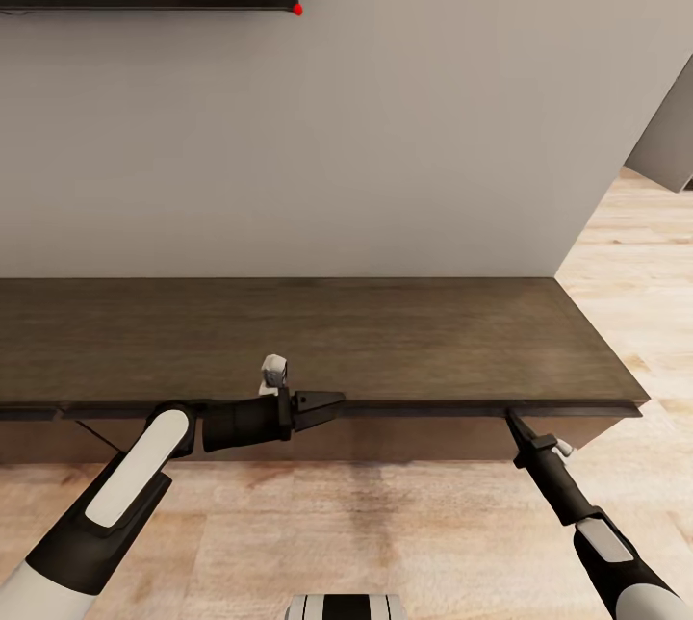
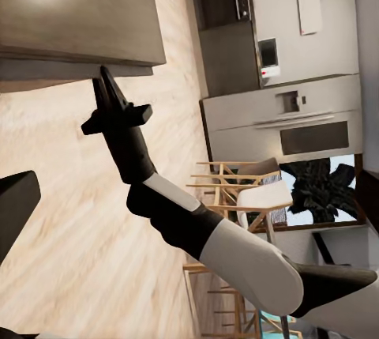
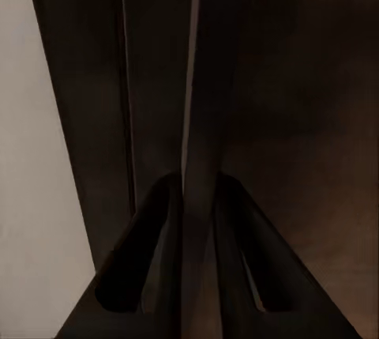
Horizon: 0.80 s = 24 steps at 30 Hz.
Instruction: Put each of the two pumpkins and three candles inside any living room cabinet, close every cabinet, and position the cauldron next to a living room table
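Dark-brown cabinet; right gripper fingers pinch front edge, seen close.

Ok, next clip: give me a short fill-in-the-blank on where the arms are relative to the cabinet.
1. The right end effector touches the front ____ of the cabinet.
2. The cabinet stands against a ____ wall.
3. The left end effector points toward the robot's ____ side.
4. The floor is made of ____.

Missing words: edge; grey; right; wood

White forearms end in matte black wrists and slim black tapered jaws.
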### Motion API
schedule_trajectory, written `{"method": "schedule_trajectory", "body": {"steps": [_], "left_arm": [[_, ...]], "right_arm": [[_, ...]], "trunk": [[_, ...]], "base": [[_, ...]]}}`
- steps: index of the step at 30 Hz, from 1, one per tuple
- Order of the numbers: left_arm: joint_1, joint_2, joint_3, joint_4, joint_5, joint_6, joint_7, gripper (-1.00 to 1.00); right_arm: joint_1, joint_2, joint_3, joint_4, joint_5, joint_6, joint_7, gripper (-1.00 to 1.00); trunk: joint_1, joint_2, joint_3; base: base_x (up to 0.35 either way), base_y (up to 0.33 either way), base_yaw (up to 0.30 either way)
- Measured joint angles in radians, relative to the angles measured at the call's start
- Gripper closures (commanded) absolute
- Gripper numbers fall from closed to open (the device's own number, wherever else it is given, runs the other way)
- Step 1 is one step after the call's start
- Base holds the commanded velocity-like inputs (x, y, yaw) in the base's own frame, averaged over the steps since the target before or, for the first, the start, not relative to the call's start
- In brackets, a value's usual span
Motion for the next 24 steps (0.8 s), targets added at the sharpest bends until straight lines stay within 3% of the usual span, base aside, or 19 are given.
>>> {"method": "schedule_trajectory", "body": {"steps": [24], "left_arm": [[0.0, -0.002, 0.0, 0.0, -0.003, 0.0, 0.0, -1.0]], "right_arm": [[0.0, 0.003, 0.0, -0.002, -0.011, 0.004, 0.003, 1.0]], "trunk": [[0.0, 0.0, 0.0]], "base": [[0.0, 0.0, 0.0]]}}
